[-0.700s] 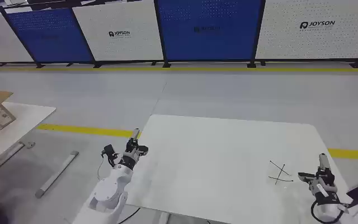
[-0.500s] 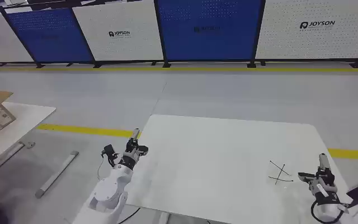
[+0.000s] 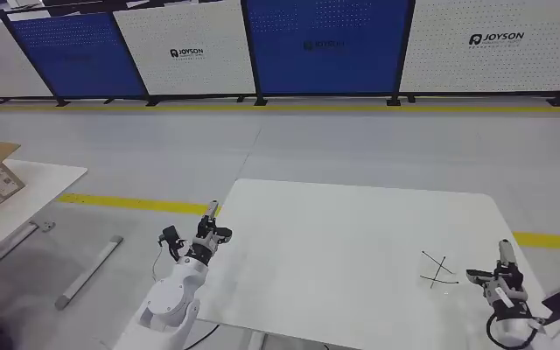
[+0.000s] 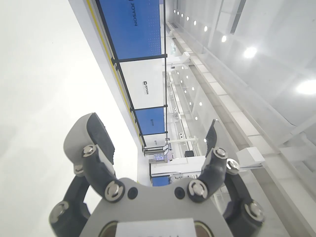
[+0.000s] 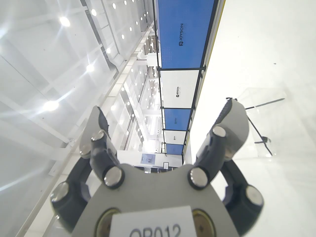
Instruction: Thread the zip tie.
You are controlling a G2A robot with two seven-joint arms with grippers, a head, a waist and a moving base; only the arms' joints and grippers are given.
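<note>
Thin black zip ties [image 3: 438, 268] lie crossed over one another on the white table [image 3: 350, 254], near its right side. My right gripper [image 3: 490, 265] sits just right of them at the table's right edge, open and holding nothing. In the right wrist view, the open right gripper [image 5: 165, 110] points along the table, and the zip ties [image 5: 263, 139] lie beside one finger. My left gripper [image 3: 213, 222] rests at the table's left edge, far from the ties. The left wrist view shows the left gripper [image 4: 155, 129] open and holding nothing.
Blue and white partition panels [image 3: 324, 44] stand behind a yellow floor line beyond the table. Another white table [image 3: 35, 188] stands off to the left. A pale bar [image 3: 87, 271] lies on the floor left of the left arm.
</note>
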